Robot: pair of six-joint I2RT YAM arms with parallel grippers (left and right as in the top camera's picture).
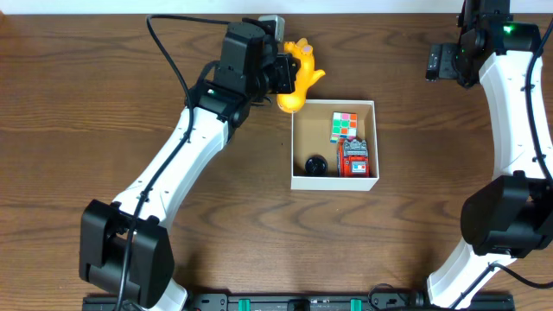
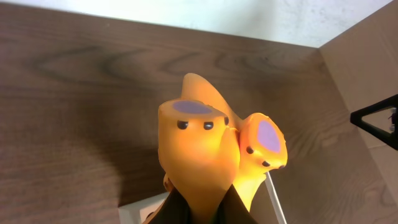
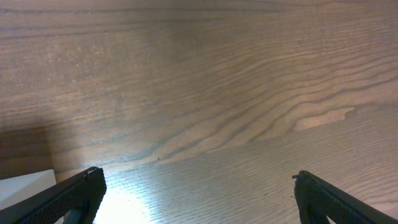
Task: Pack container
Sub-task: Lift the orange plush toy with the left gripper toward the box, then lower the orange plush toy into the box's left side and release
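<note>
Container [image 1: 333,182], yellow toy [image 1: 301,76] in left tool [image 1: 289,76]

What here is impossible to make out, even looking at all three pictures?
- The black item in the container: overhead, too small to identify.
- The yellow toy: the left wrist view's bottom edge cuts off its lower part; overhead, the left gripper covers one side.
- The right gripper: the right wrist view's bottom edge cuts off all but the fingertips.
</note>
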